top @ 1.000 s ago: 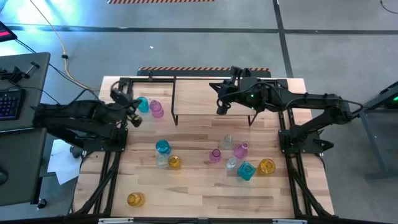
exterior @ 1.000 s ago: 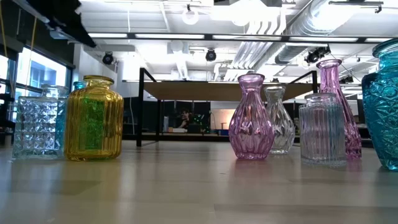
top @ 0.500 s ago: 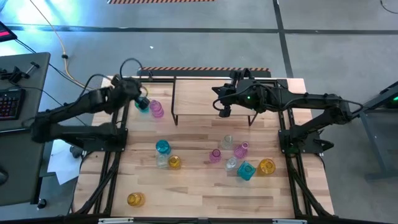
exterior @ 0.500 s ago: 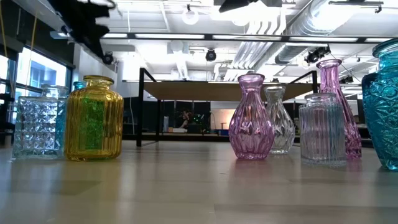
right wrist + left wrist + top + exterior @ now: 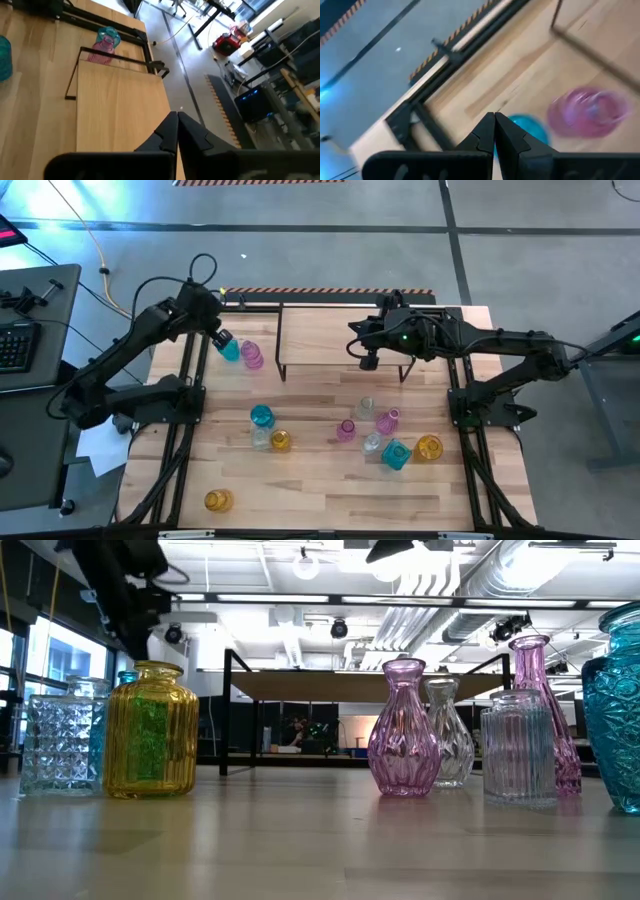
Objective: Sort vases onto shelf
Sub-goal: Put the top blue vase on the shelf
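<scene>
Wooden planks make up the tabletop (image 5: pixel 330 490), on which everything is set; it is framed by black rails along its sides. At its far edge the shelf (image 5: pixel 340 330) is seen from above as a light wood board on thin black legs, and no vase is seen on its top.

Two dark arms are reached in over the far half of the table. The left gripper (image 5: pixel 222 338) is held above the table's far left corner, just beside the shelf's left end, with its fingers (image 5: pixel 487 131) pressed together and nothing between them. The right gripper (image 5: pixel 367 360) is held over the right part of the shelf board, its jaws likewise closed on nothing, as is shown in the right wrist view (image 5: pixel 176 131).

Just under the left gripper, a teal vase (image 5: pixel 230 349) and a pink vase (image 5: pixel 251 356) are stood touching each other on the table beside the shelf. Near the table's middle, a teal vase (image 5: pixel 262 417), a clear vase (image 5: pixel 262 438) and an amber vase (image 5: pixel 281 441) are grouped closely. To the right a looser cluster is found: a clear one (image 5: pixel 367 407), two pink ones (image 5: pixel 346 430) (image 5: pixel 387 421), another clear one (image 5: pixel 372 444), a large teal one (image 5: pixel 396 455) and an amber one (image 5: pixel 429 447). A single yellow vase (image 5: pixel 218 500) is set well apart near the front left corner.
</scene>
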